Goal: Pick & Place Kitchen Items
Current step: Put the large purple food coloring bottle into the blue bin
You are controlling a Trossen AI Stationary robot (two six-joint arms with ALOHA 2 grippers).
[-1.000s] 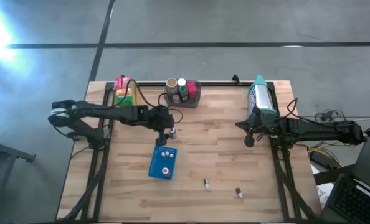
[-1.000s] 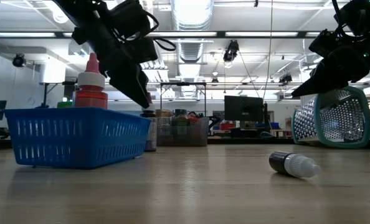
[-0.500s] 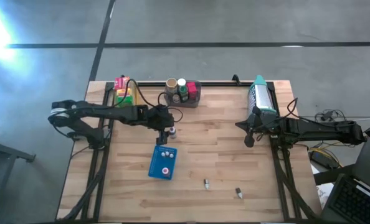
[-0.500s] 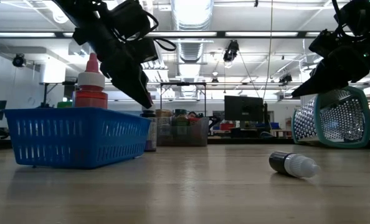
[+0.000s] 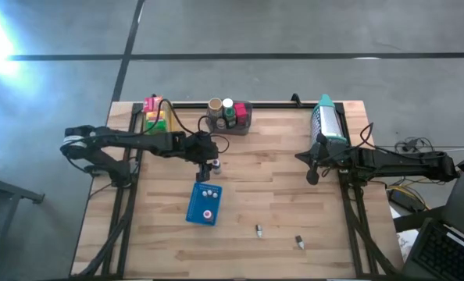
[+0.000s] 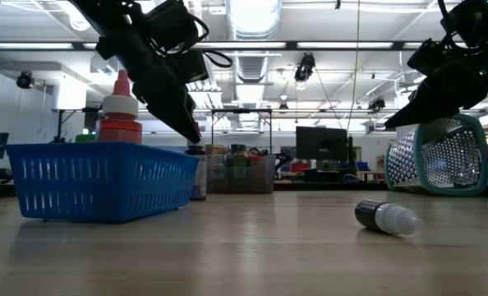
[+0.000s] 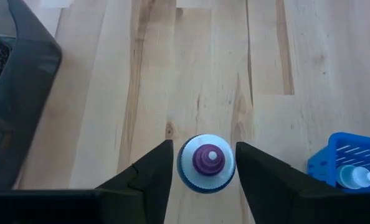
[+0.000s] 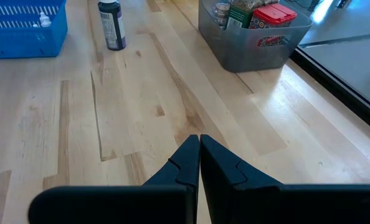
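Observation:
A small dark bottle with a purple-and-white cap stands upright on the table just beyond the blue tray. My left gripper is open and hangs over it, one finger on either side of the cap; in the low view its tips end just above the bottle. My right gripper is shut and hovers over the right part of the table. Two tiny bottles lie on their sides near the near edge. The tray holds small bottles, one red.
A grey bin with jars and cans stands at the far edge, with stacked yellow, pink and green boxes to its left. A teal-rimmed box grater lies on its side at the far right. Bare wood lies between the arms.

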